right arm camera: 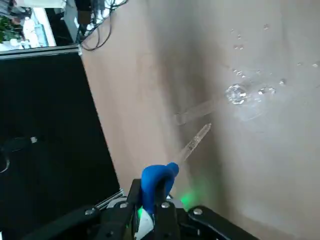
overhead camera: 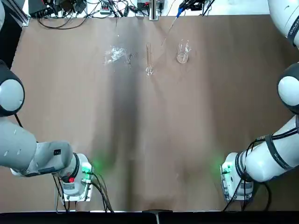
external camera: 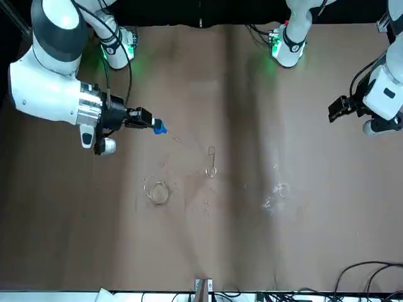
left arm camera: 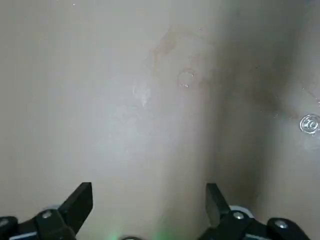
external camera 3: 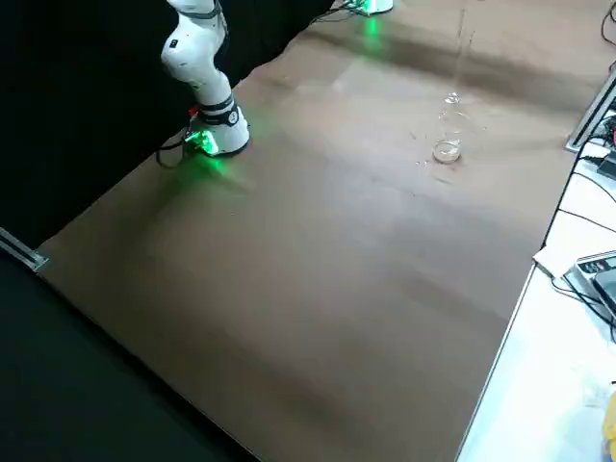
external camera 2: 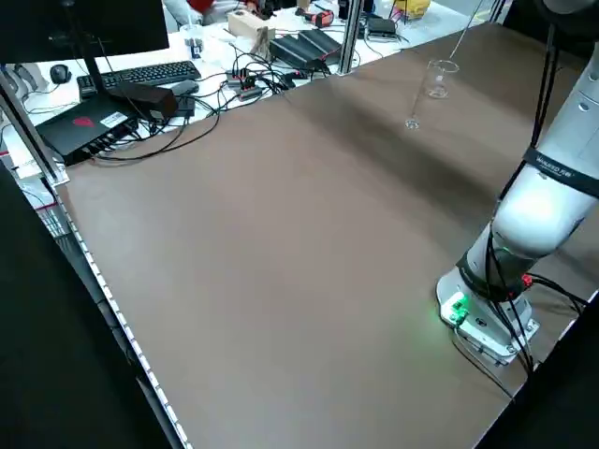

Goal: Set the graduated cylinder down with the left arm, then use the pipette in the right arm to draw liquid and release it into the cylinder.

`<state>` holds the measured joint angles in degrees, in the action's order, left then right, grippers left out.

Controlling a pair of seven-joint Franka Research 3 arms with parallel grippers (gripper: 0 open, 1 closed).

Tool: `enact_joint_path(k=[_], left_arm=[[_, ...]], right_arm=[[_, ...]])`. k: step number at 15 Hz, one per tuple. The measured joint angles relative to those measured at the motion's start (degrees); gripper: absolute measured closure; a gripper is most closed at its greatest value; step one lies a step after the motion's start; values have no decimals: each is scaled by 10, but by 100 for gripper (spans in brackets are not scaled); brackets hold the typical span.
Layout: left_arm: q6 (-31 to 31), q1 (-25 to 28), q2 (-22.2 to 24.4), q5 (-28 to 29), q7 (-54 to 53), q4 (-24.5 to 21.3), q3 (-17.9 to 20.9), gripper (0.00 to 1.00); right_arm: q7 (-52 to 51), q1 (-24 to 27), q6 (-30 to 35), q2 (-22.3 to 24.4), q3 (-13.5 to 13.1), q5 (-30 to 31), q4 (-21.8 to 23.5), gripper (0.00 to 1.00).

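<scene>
The graduated cylinder [overhead camera: 149, 58] stands upright on the brown table at the far middle, with nothing holding it; the front view shows it too [external camera: 211, 162]. My right gripper [external camera: 150, 121] is shut on the blue bulb of the pipette [external camera: 161, 129]. It holds the pipette tilted in the air, and the clear tip points toward the cylinder but stays short of it. In the right wrist view the pipette [right arm camera: 192, 142] aims near the cylinder's foot [right arm camera: 236, 93]. My left gripper [external camera: 335, 112] hangs open and empty, well off to the left side [left arm camera: 148, 200]. Drops of clear liquid can be made out on the table.
A short clear beaker [overhead camera: 182, 52] stands just right of the cylinder. A patch of clear liquid lies to its left. Cables and electronics [overhead camera: 93, 8] line the table's far edge. Both arm bases [overhead camera: 77, 179] sit at the near corners.
</scene>
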<state>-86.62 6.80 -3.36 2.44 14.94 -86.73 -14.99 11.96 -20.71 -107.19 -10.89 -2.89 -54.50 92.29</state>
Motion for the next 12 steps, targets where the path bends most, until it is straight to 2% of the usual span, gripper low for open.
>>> enact_joint_path(k=[3, 12], left_arm=[[0, 1, 0, 0, 0, 1, 2, 0], [0, 0, 0, 0, 0, 2, 1, 0]], right_arm=[[1, -9, -3, 0, 0, -12, -2, 86], [23, -60, -80, 0, 0, -18, -2, 86]])
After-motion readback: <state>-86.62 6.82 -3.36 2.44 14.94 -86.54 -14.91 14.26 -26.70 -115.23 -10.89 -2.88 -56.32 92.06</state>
